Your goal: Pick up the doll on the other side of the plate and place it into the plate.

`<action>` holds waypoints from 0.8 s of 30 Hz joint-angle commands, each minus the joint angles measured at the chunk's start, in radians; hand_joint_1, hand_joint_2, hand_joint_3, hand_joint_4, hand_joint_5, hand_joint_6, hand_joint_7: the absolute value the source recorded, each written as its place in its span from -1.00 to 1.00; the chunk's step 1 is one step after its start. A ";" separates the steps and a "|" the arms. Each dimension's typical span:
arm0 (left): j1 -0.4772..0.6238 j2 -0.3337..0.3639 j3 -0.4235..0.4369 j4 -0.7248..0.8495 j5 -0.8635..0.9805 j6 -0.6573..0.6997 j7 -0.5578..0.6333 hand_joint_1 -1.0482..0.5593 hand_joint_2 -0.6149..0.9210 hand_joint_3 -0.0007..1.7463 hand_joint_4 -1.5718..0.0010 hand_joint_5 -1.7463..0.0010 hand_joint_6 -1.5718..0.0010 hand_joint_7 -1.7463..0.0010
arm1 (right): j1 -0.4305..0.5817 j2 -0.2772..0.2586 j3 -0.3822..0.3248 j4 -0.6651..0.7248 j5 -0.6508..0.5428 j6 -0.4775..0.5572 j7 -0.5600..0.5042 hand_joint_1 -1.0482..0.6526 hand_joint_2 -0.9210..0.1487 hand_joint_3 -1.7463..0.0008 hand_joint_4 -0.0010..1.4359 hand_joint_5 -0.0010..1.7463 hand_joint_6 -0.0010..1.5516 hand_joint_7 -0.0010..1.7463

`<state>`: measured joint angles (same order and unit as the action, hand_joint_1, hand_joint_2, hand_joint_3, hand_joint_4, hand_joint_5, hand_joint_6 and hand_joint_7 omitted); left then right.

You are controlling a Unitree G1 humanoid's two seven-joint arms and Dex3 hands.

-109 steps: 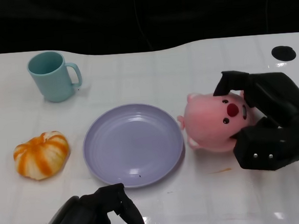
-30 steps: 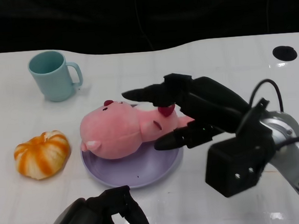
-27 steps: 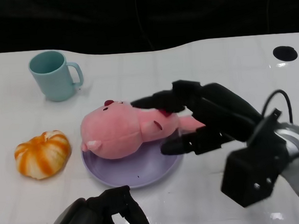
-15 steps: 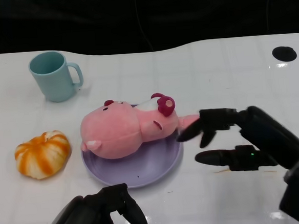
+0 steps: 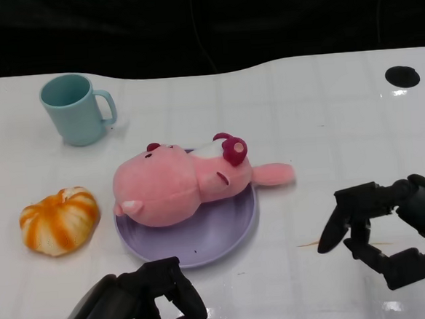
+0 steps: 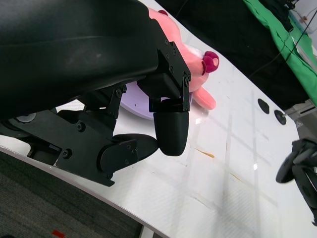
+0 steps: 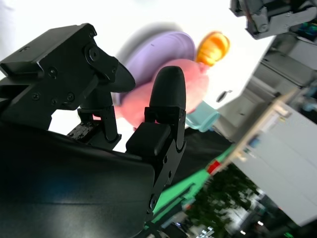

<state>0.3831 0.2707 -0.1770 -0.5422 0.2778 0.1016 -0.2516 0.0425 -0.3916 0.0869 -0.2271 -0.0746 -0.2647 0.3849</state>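
The pink plush doll (image 5: 181, 182) lies on its side in the lavender plate (image 5: 225, 235), its tail sticking out over the plate's right rim. My right hand (image 5: 389, 231) is at the lower right, well apart from the doll, fingers mostly closed and holding nothing. My left hand (image 5: 146, 303) sits at the table's near edge below the plate, fingers curled in with nothing in them. The left wrist view shows the doll (image 6: 190, 74) and plate (image 6: 136, 101) beyond my curled fingers (image 6: 171, 129). In the right wrist view the doll (image 7: 190, 91) and plate (image 7: 166, 47) appear blurred behind my fingers (image 7: 168, 91).
A teal mug (image 5: 75, 108) stands at the back left. An orange pumpkin toy (image 5: 60, 220) lies left of the plate. Two dark holes (image 5: 402, 76) mark the table's far right. The table's back edge meets a black backdrop.
My right hand carried the doll from right of the plate onto it, let go, and drew back to the lower right. The doll now rests alone on the plate. Left hand unmoved.
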 commanded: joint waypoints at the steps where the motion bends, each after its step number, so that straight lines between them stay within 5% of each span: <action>1: 0.004 0.019 0.016 0.004 -0.006 -0.006 -0.005 0.00 0.81 -0.18 0.15 -1.00 0.15 -0.42 | 0.025 -0.014 -0.018 -0.033 0.015 0.053 0.011 0.38 0.06 -0.58 0.27 0.70 0.14 0.32; 5: 0.007 0.021 0.025 0.015 -0.019 -0.024 -0.005 0.00 0.82 -0.19 0.16 -1.00 0.15 -0.42 | 0.024 -0.012 -0.013 0.013 0.006 0.033 0.010 0.36 0.13 -0.64 0.22 0.96 0.06 0.58; 9: 0.007 0.020 0.028 0.023 -0.016 -0.039 0.000 -0.03 0.82 -0.19 0.18 -0.99 0.16 -0.42 | 0.013 -0.011 -0.010 0.067 0.001 0.011 0.009 0.32 0.13 -0.64 0.22 1.00 0.02 0.71; 24: 0.013 0.017 0.049 0.052 -0.025 -0.077 0.003 -0.02 0.83 -0.19 0.17 -1.00 0.17 -0.48 | -0.022 0.005 0.014 0.175 -0.028 -0.040 0.008 0.24 0.15 -0.64 0.21 1.00 -0.03 0.74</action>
<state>0.3874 0.2762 -0.1434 -0.4999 0.2606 0.0338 -0.2515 0.0322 -0.3854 0.1016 -0.0599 -0.1052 -0.2920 0.3923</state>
